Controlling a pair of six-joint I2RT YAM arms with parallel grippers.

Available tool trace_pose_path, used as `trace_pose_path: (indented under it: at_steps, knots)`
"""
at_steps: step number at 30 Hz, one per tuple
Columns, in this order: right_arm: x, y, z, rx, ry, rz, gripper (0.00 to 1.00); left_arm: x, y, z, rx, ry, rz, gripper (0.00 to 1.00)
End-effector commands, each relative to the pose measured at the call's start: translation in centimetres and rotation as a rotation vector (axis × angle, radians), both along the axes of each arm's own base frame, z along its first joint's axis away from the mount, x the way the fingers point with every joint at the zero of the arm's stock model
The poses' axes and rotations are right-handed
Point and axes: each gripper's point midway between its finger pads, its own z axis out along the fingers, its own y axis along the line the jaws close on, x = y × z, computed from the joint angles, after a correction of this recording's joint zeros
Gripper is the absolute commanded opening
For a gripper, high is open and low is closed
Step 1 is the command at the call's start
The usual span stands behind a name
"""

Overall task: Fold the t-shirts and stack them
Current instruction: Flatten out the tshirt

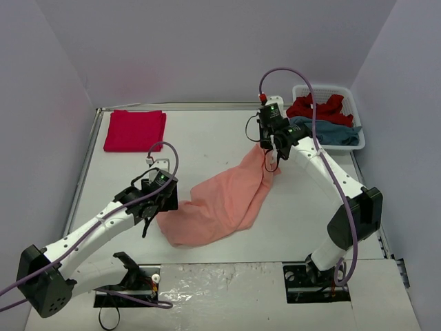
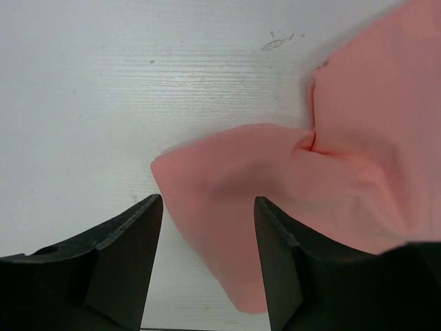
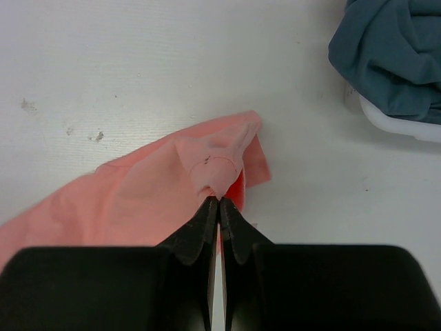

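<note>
One shirt looks done: a folded red tee (image 1: 135, 129) lies flat at the far left corner of the surface (image 1: 207, 138). The salmon tee (image 1: 220, 203) is mid-job, sprawled in a wrinkled diagonal across the middle and not yet folded. The right tool (image 3: 219, 203) is clenched on a bunched edge at its far end. The left tool (image 2: 207, 201) hovers over the near end, jaws apart astride a corner of the cloth, grasping nothing. A crumpled red tee (image 1: 318, 108) and a blue tee (image 1: 331, 132) lie in the basket (image 1: 324, 87) at far right, so at least three shirts are judged left to fold, and no stack exists yet.

Whether each tool is at a sleeve, hem or collar cannot be made out. The left arm covers the salmon tee's near-left edge from above. The basket's lower layers are hidden, so more shirts could lie beneath.
</note>
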Motion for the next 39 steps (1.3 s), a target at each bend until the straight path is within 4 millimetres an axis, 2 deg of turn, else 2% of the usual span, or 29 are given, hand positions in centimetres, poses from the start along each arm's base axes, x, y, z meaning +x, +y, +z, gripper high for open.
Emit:
trace_pose_path:
  at_steps: [1, 5, 9, 25, 39]
  knots:
    - [0.1, -0.1, -0.3, 0.001, -0.008, 0.004, 0.0, 0.8, -0.8, -0.7, -0.114, 0.011, 0.057, 0.54]
    - [0.1, -0.2, -0.7, -0.005, -0.002, 0.007, 0.0, 1.3, -0.4, -2.0, -0.176, 0.049, 0.091, 0.54]
    - [0.1, 0.1, -0.8, 0.0, -0.001, 0.016, 0.0, 1.8, 0.8, -2.8, -0.214, 0.048, 0.16, 0.52]
    - [0.1, 0.2, -1.5, -0.002, 0.013, 0.025, 0.0, 1.8, 3.9, -7.3, -0.279, 0.109, 0.31, 0.5]
    - [0.0, 0.2, -1.9, -0.008, 0.023, 0.025, 0.0, 2.1, 4.0, -10.1, -0.338, 0.159, 0.324, 0.46]
